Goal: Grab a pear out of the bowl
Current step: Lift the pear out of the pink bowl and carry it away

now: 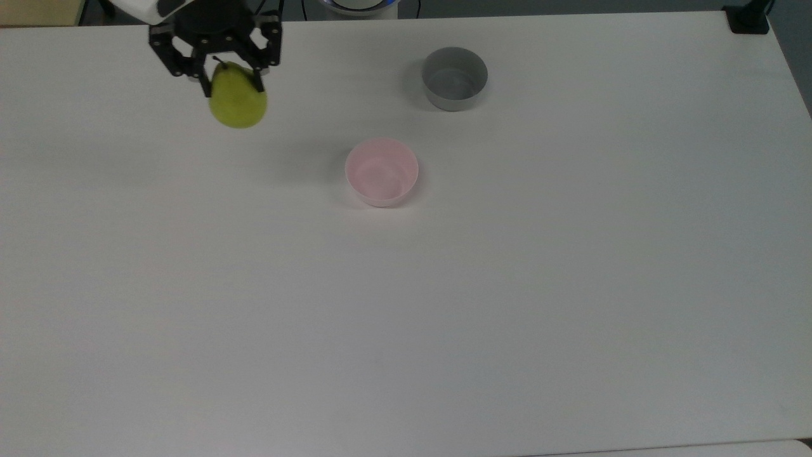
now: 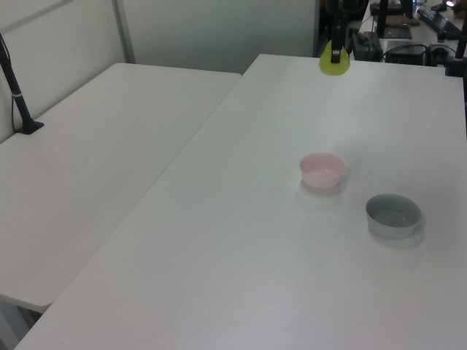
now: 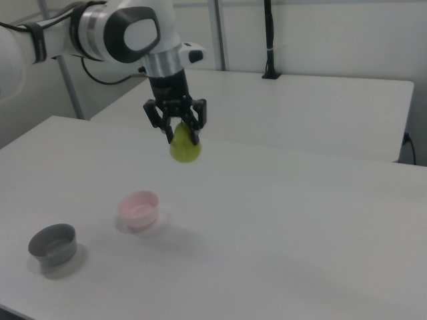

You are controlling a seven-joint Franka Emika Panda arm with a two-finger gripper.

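The end effector [image 1: 231, 75] is clamped on the narrow upper part of the pear [image 1: 238, 101], one finger on each side, with the stem up between them. The pear hangs clear of everything, high above the worktop [image 1: 444, 304] — the right view shows open air beneath it. The bowl [image 1: 382, 172] sits well apart, toward the top view's right, and holds nothing. A grey bowl [image 1: 455, 77] stands beyond it, also with nothing inside.

Status, as a judgement: the pick is done — fruit out of the bowl and lifted. Nothing appears left except holding the grasp.
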